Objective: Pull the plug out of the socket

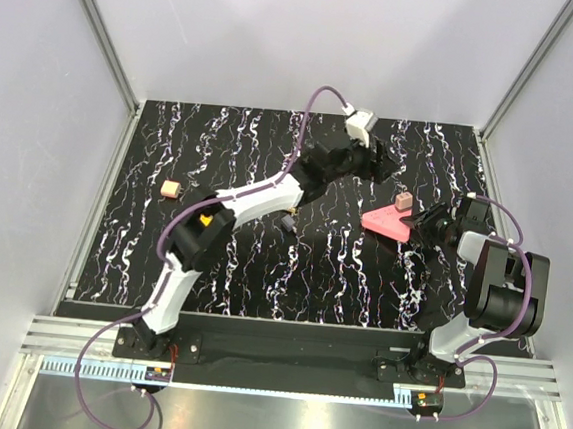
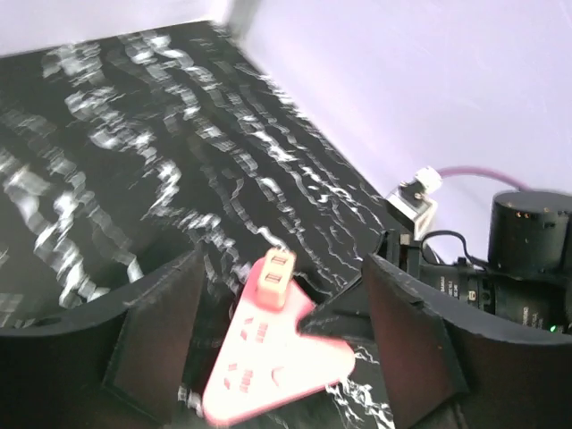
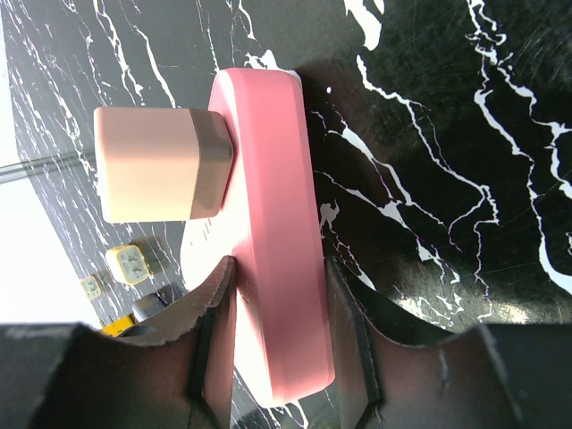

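Right claw clamped on the socket, left claw open and short of the plug.

From the overhead camera I see the pink socket [image 1: 381, 223] on the black marbled table [image 1: 261, 273], right of centre, with the beige plug [image 1: 403, 200] still seated in its far end. My right claw [image 3: 279, 268] grips the socket's near end, a finger pressed against either side of it. On that wrist camera the plug sticks out sideways from the pink body, beyond the fingers. My left claw [image 2: 284, 268] stands wide, touching nothing. Its wrist picture is blurred, but the plug and socket show in the gap between the two fingers, farther off. From overhead it sits near the plug, to the left and farther back, apart from it. A small beige block [image 1: 171, 189] lies well apart on the table's left side.
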You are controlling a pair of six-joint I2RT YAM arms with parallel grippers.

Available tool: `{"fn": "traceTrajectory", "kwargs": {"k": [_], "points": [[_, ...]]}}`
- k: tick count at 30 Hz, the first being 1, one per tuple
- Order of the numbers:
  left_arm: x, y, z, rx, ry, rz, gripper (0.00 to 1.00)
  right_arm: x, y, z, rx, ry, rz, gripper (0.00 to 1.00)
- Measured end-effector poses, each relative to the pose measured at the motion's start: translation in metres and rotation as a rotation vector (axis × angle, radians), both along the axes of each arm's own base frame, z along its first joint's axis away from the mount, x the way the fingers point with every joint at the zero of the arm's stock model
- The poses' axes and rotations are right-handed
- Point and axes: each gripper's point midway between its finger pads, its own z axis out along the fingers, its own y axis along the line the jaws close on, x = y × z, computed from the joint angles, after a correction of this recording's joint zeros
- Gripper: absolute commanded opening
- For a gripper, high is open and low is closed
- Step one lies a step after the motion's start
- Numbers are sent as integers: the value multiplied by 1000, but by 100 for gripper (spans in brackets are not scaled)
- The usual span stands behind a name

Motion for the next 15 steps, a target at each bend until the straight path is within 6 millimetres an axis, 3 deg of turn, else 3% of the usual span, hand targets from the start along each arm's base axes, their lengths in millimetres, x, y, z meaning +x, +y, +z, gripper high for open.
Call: {"fn": "traceTrajectory", "kwargs": {"k": [3, 9, 15], "points": [[-3, -14, -18, 30, -29, -88, 74, 0, 0, 0, 0, 0, 0, 0], [-14, -19, -69, 58, -24, -164, 84, 0, 0, 0, -1, 0, 0, 0], [-20, -33, -115, 54, 31, -220, 83, 0, 0, 0, -2, 1, 0, 0]]}}
